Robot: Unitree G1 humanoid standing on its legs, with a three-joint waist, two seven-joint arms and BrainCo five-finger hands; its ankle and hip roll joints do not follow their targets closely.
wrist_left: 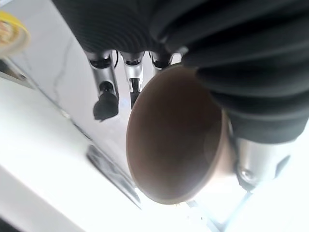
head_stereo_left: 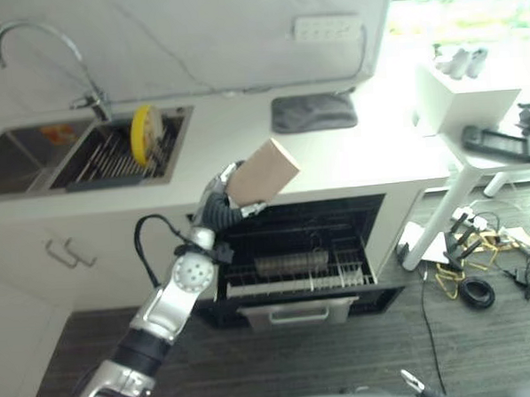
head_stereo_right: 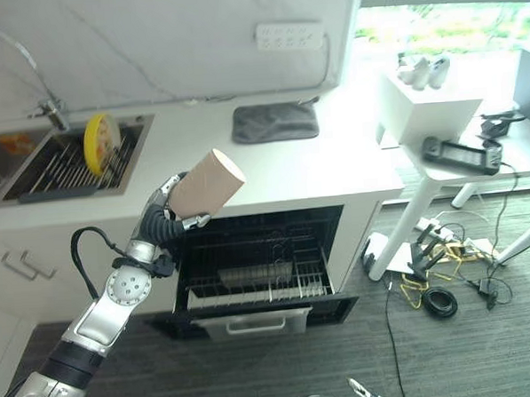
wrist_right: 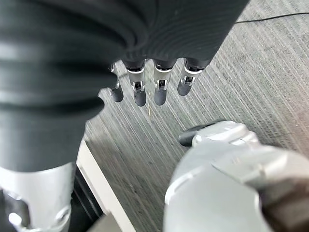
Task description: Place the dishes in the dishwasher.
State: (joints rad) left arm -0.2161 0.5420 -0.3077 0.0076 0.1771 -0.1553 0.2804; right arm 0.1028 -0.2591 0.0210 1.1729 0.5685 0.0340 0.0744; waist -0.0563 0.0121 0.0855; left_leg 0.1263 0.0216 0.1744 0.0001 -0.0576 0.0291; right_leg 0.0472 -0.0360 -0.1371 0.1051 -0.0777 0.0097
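Camera set: stereo head pair and two wrist cameras.
From above, the surface point(head_stereo_left: 352, 163), sink point(head_stereo_right: 63, 160) and open dishwasher point(head_stereo_left: 299, 259) are viewed downward by both eye views, which share this scene from slightly offset positions. The left robot hand point(wrist_left: 145, 58) and brown cup point(wrist_left: 174, 140) are seen very close along the left wrist. The right robot hand point(wrist_right: 149, 87) is seen close, facing the floor point(wrist_right: 241, 87).

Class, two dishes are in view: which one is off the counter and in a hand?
The brown cup, gripped by the left hand above the open dishwasher. The yellow plate stands on edge in the sink rack, untouched.
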